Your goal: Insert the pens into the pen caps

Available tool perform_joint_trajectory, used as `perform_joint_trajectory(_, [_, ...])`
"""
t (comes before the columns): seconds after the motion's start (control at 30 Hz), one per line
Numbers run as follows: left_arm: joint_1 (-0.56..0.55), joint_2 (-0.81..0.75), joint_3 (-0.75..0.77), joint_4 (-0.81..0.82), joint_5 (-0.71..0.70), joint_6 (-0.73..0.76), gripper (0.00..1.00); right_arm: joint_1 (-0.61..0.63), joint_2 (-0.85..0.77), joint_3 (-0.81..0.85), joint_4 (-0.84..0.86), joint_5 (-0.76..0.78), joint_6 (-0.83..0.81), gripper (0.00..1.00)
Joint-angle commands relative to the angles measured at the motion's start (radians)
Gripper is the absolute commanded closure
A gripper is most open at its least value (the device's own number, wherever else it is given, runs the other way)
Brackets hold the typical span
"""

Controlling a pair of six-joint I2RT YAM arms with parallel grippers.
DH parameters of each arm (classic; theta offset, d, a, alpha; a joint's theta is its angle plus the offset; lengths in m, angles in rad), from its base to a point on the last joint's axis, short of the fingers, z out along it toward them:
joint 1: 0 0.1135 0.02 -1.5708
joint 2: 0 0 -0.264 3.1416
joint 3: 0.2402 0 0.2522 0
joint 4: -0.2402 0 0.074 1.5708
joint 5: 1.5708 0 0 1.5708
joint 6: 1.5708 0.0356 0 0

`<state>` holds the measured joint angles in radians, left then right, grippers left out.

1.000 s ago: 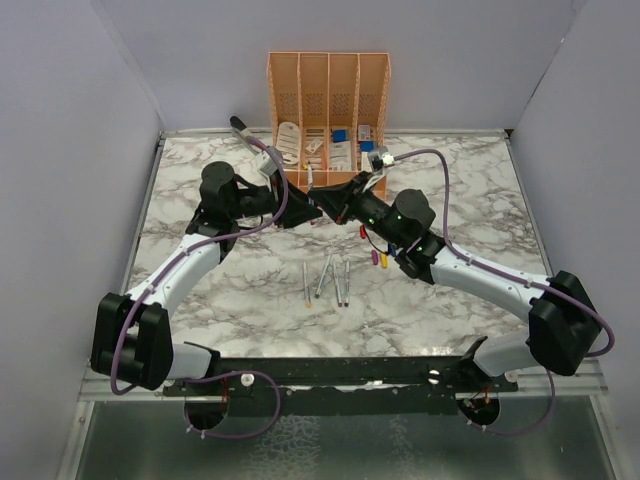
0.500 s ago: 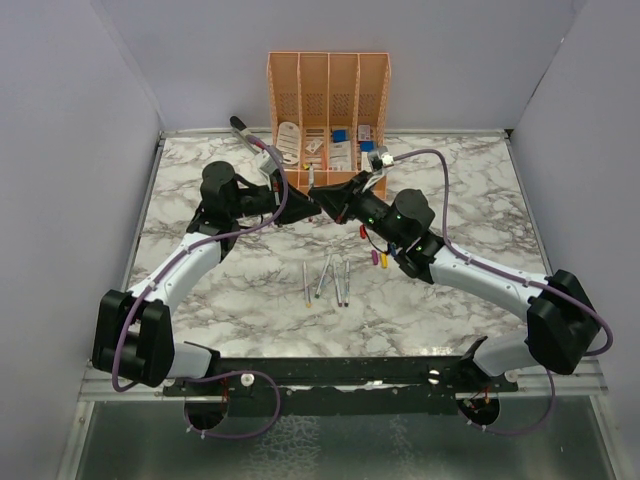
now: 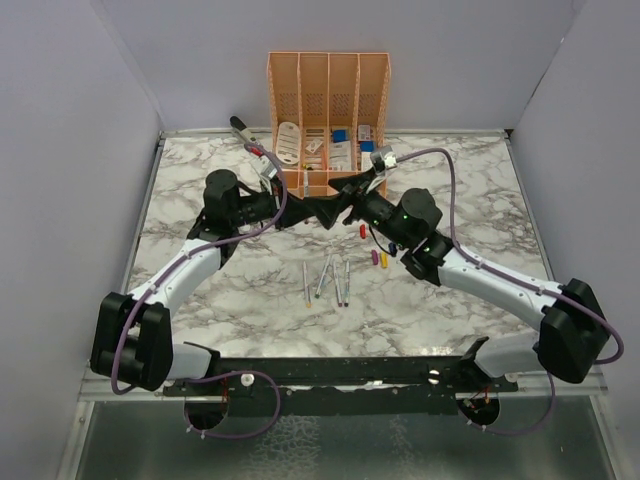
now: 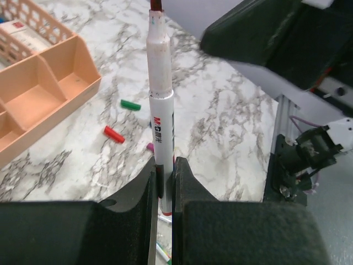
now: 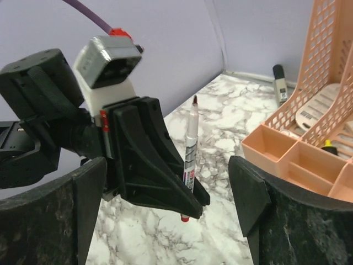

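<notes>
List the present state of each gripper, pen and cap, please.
Left gripper, shut on the held pen.
Held pen, upright, uncapped.
Right gripper, open, empty.
Four pens, lying flat, ungripped.
Red cap, lying loose.
Green cap, lying loose.
Other caps, lying loose.

On the pen (image 4: 160,110) in my left claw (image 4: 164,172) I read a red "M&G"; the print below is illegible.

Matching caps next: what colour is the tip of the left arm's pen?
Dark red; the pen shows it best in the left wrist view.
</notes>
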<state>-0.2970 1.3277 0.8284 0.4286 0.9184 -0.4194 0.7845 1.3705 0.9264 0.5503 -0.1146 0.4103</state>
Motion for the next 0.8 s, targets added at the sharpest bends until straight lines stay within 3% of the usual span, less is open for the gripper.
perform_joint_trajectory(0.0, [-0.004, -0.014, 0.047, -0.212, -0.178, 0.121, 1.00, 0.005, -0.087, 0.028, -0.058, 0.103, -0.064, 0.08])
perform_joint_trajectory(0.17, [-0.003, 0.016, 0.094, -0.414, -0.294, 0.222, 1.00, 0.005, -0.095, 0.077, -0.268, 0.313, -0.062, 0.07])
perform_joint_trajectory(0.43, [-0.003, -0.007, 0.038, -0.333, -0.303, 0.166, 1.00, 0.003, -0.014, 0.125, -0.505, 0.498, -0.042, 0.16])
perform_joint_trajectory(0.77, [-0.002, 0.001, -0.005, -0.292, -0.242, 0.143, 1.00, -0.011, 0.222, 0.227, -0.718, 0.518, 0.056, 0.28])
